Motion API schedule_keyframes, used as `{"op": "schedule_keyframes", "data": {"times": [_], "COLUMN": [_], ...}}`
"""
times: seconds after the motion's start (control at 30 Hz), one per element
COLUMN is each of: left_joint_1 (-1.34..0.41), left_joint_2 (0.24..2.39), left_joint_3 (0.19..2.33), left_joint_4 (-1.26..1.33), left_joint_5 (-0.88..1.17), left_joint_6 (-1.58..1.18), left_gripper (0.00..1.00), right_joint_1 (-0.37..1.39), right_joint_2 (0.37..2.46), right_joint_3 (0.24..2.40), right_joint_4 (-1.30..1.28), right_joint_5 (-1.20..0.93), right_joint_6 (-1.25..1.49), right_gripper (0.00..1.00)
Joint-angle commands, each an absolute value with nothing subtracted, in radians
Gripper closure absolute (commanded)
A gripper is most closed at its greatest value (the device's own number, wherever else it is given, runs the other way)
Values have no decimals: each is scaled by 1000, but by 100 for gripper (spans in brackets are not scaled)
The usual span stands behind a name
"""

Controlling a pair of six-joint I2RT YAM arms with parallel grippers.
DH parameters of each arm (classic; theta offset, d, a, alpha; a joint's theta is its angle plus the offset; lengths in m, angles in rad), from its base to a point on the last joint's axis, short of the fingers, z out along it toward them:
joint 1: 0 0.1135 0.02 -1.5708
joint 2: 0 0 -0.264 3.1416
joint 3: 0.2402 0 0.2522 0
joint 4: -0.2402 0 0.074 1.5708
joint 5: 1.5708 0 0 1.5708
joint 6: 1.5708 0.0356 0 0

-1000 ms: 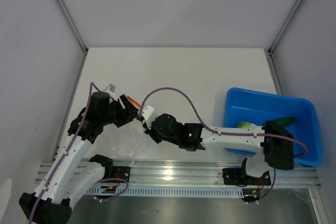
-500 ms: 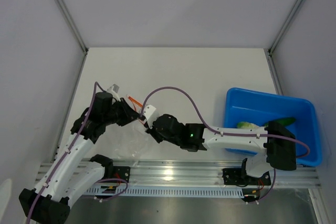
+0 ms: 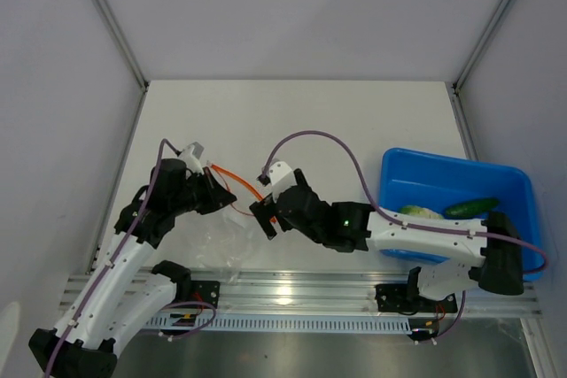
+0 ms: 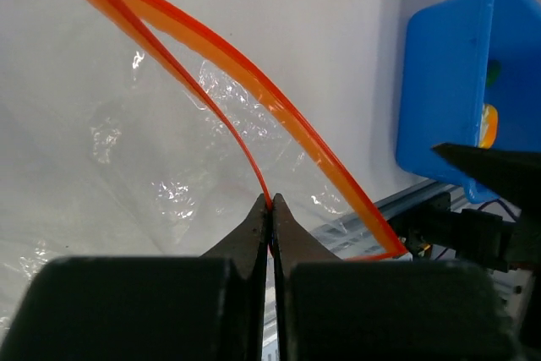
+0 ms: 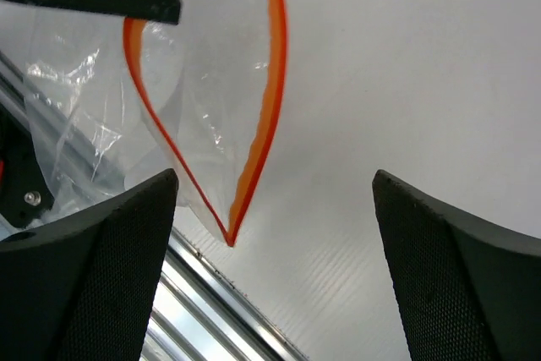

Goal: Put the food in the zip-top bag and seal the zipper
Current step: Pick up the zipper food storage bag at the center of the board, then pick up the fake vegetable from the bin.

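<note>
Zip-top bag (image 4: 152, 175): left gripper (image 4: 270, 209) pinches zipper (image 4: 254, 82), right gripper (image 5: 275, 209) spread empty; should your pinch slip, the mouth collapses.

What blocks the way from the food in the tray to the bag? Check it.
Nothing loose lies between the tray and the bag. The cucumber and leafy lump only need to clear the tray's wall. The left tool pinches the zipper, mouth parted.

leafy lump (image 3: 421, 212): half behind right arm (image 3: 425, 238) | zipper (image 4: 254, 82): cut off top-left
</note>
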State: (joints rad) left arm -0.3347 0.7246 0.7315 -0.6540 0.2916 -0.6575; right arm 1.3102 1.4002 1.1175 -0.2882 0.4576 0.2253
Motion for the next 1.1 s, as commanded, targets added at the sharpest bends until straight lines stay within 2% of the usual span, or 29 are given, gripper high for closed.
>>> {"op": "schedule_keyframes", "data": {"times": [0.0, 0.13, 0.23, 0.33, 0.57, 0.8, 0.97, 1.07], "left_joint_1": [-345, -351, -356, -357, -365, -373, -374, -374], "left_joint_2": [715, 710, 700, 684, 699, 718, 718, 726], "left_joint_3": [764, 753, 746, 744, 747, 735, 727, 721], "left_joint_4": [-658, -655, -644, -641, -620, -609, -607, -595], "left_joint_5": [284, 293, 308, 319, 347, 365, 364, 374], "left_joint_6": [-581, -574, -577, -581, -568, -561, -551, -555], "left_gripper": [99, 99, 99, 99, 99, 99, 100, 100], "right_joint_1": [1284, 1185, 1021, 756, 425, 284, 324, 275], "right_joint_2": [1293, 1220, 1143, 1068, 970, 1029, 1121, 1141], "right_joint_3": [1164, 1195, 1193, 1169, 1077, 971, 998, 997], "right_joint_4": [-380, -524, -615, -731, -867, -943, -1075, -1098], "right_joint_5": [577, 677, 655, 661, 661, 512, 618, 566], "right_joint_6": [305, 445, 515, 596, 676, 678, 794, 845], "right_gripper": [1, 1, 1, 1, 1, 1, 1, 1]}}
